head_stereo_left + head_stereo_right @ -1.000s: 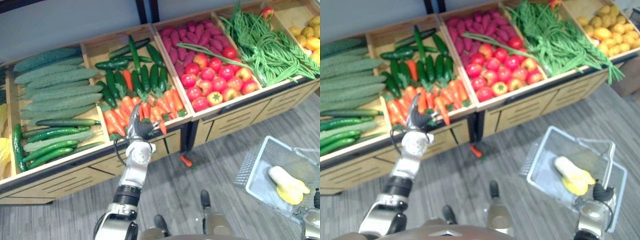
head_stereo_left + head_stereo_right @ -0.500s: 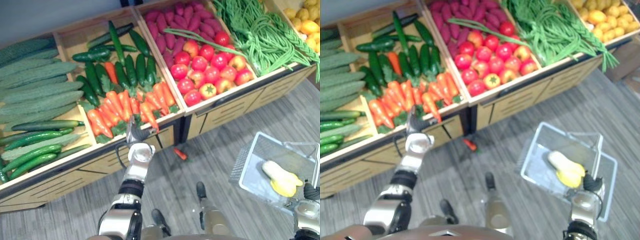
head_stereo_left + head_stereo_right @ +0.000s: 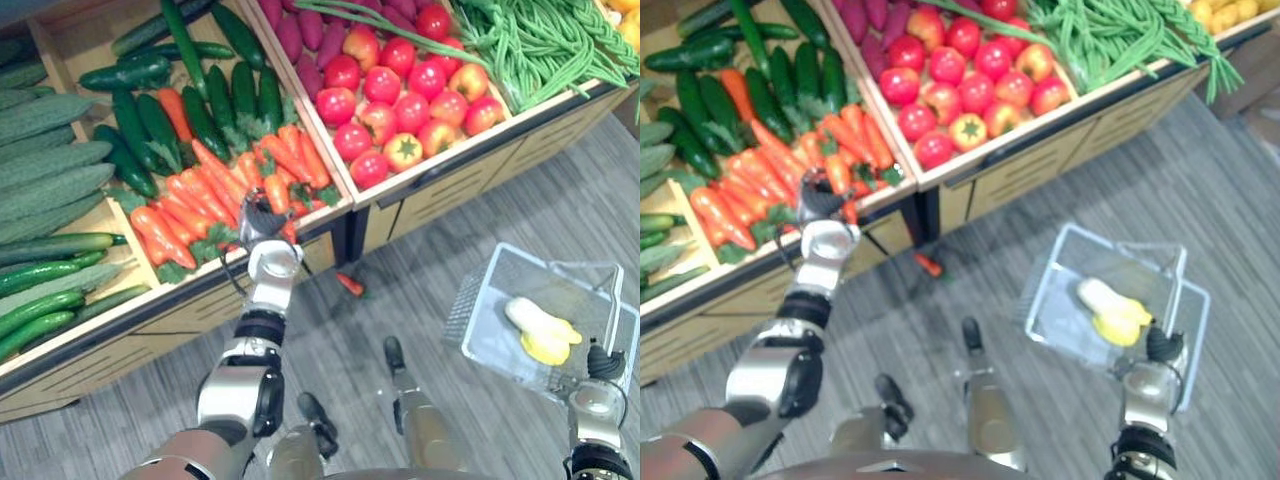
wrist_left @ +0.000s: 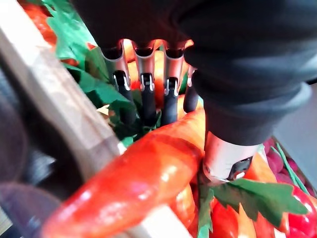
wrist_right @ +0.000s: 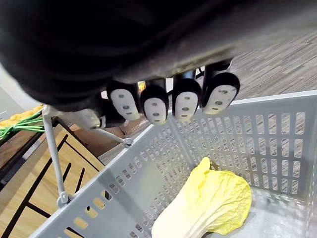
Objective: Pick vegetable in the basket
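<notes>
Orange carrots with green tops [image 3: 200, 205] fill the front of a wooden bin. My left hand [image 3: 262, 215] reaches over the bin's front edge into them. In the left wrist view its straight fingers [image 4: 143, 94] dip into the leaves, and one carrot [image 4: 143, 173] lies under the palm beside the thumb [image 4: 223, 156]. My right hand [image 3: 601, 365] is curled round the wire handle [image 5: 52, 148] of a pale grey basket [image 3: 490, 290] held low over the floor. A yellow-white cabbage [image 3: 537, 330] lies in the basket.
Dark cucumbers [image 3: 150, 110] lie behind the carrots and pale bumpy cucumbers [image 3: 50, 190] to their left. Tomatoes [image 3: 410, 95], purple sweet potatoes [image 3: 300, 30] and green beans [image 3: 540, 45] fill the bins on the right. One loose carrot [image 3: 349, 284] lies on the grey floor below the stand.
The camera has moved closer to the stand. My left hand has gone from the bin's front edge in among the carrots. The right hand still holds the basket.
</notes>
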